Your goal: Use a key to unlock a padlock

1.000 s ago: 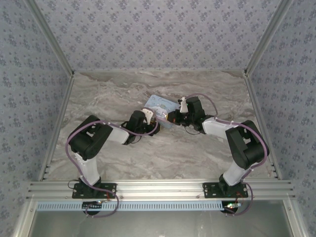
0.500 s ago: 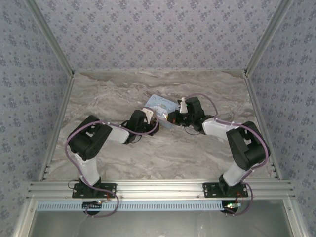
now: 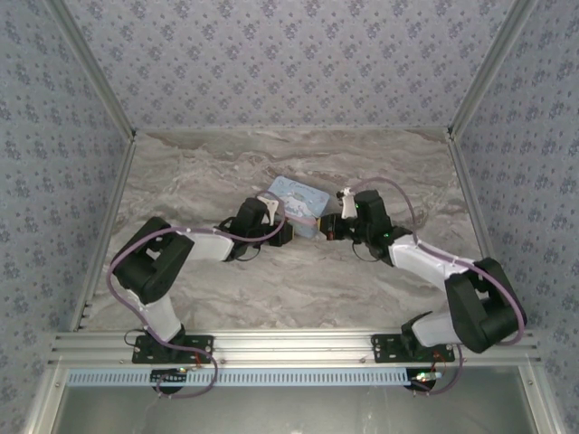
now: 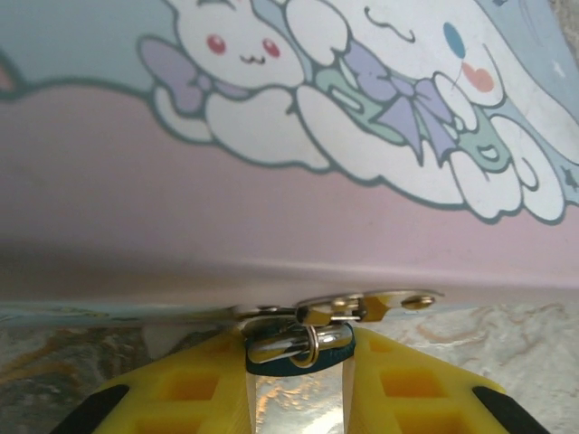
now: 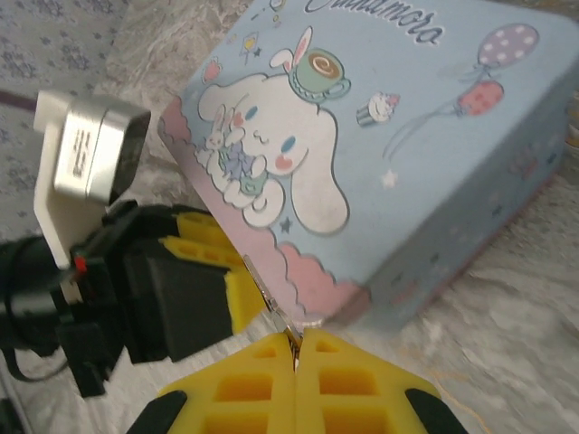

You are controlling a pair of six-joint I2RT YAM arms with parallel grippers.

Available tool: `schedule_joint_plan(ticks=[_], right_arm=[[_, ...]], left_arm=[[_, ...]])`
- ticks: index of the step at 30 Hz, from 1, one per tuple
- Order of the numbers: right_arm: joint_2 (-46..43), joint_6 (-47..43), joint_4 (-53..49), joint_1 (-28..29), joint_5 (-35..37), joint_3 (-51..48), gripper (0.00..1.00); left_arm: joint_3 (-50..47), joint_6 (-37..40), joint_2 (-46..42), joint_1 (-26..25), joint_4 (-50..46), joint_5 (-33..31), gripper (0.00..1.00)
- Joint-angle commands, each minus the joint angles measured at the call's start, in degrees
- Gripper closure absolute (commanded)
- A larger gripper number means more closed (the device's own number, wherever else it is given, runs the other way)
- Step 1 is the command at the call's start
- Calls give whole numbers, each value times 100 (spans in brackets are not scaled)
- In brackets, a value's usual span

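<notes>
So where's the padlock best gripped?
Pinch the padlock body on its two side faces, coming from the hasp side of the tin, as the left gripper does; its loop is hooked in the hasp, so only the body hangs free.

This is a staged robot-lab booth, not a home. A marble-patterned tabletop [image 3: 226,289] is boxed in left, far and right by wallpapered panels [image 3: 271,63] framed with aluminium struts [image 3: 91,68]. An aluminium rail [image 3: 289,344] along the near edge carries two bolted arm bases [image 3: 172,346].
</notes>
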Motion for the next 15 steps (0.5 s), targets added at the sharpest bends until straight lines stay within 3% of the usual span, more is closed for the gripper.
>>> schedule_joint_plan(ticks=[1, 8, 15], right_arm=[[-412, -633, -222, 62, 228, -352, 100], [-1055, -1271, -150, 378, 701, -1081, 100], [-1257, -1806, 379, 991, 1582, -1628, 100]], left_arm=[[246, -511, -257, -158, -75, 282, 75], [277, -1472, -262, -240, 107, 449, 78], [425, -1869, -339, -422, 85, 484, 78]])
